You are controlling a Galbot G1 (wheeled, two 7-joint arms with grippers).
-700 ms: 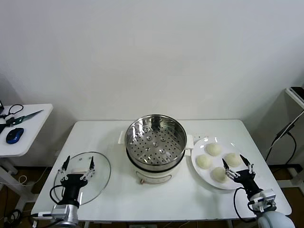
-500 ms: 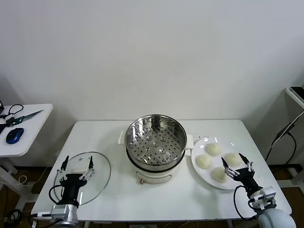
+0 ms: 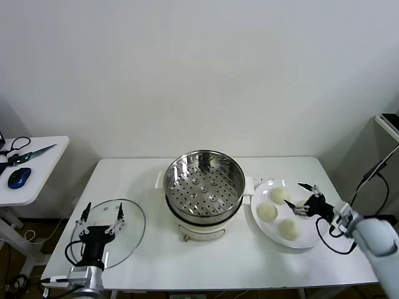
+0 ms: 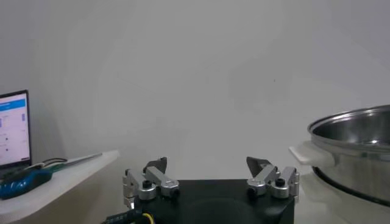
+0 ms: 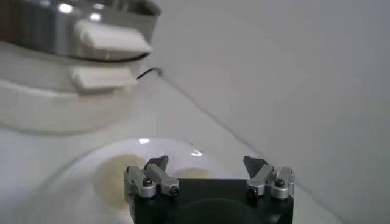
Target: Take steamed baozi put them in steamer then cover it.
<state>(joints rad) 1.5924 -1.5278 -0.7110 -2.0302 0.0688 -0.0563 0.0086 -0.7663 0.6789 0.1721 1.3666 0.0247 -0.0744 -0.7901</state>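
The right gripper (image 3: 304, 199), jaws spread wide and holding nothing, hovers at the frame's right over the plate (image 3: 308, 240) of steamed baozi (image 3: 267, 212). The steamer (image 3: 203, 187) sits centre. The left gripper (image 3: 101, 213), likewise wide and empty, idles lower left above the glass lid (image 3: 134, 227).

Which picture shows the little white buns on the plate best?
The head view: three buns show clearly on the plate, a fourth hides behind the right claw. The right wrist view shows only blurry pieces of two buns. The left wrist view shows none.

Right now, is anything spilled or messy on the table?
No, nothing stands out. The baozi sit on the white plate, the steamer stands upright and empty, and the glass lid lies flat on the table.
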